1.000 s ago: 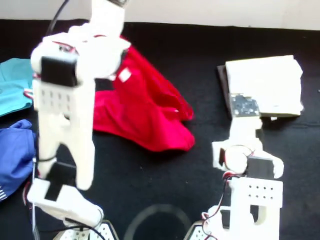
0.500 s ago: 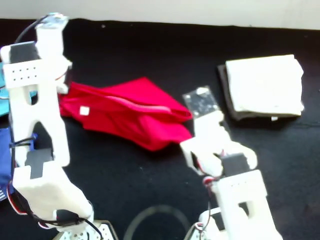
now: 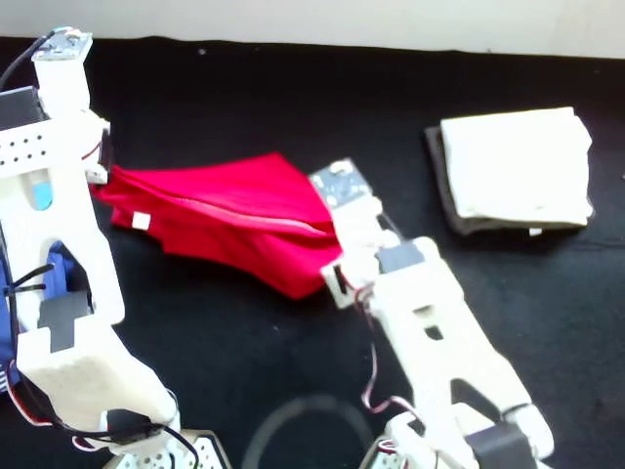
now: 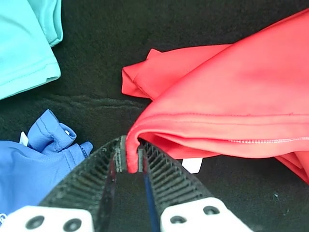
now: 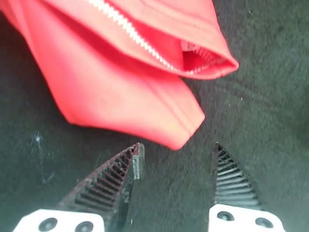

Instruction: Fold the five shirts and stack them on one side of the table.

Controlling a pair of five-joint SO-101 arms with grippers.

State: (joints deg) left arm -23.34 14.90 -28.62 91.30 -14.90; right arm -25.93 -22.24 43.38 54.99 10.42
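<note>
Robot lab bench: black-covered table (image 3: 244,98), pale wall (image 3: 293,18) behind.

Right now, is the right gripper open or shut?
Open: the right gripper has its jaws spread wide with nothing between them, just short of the red shirt corner.

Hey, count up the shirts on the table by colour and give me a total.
Red shirt: 1
Teal shirt: 1
Blue shirt: 1
White shirt, folded: 1
Dark shirt, folded under the white one: 1
Total: 5
</note>
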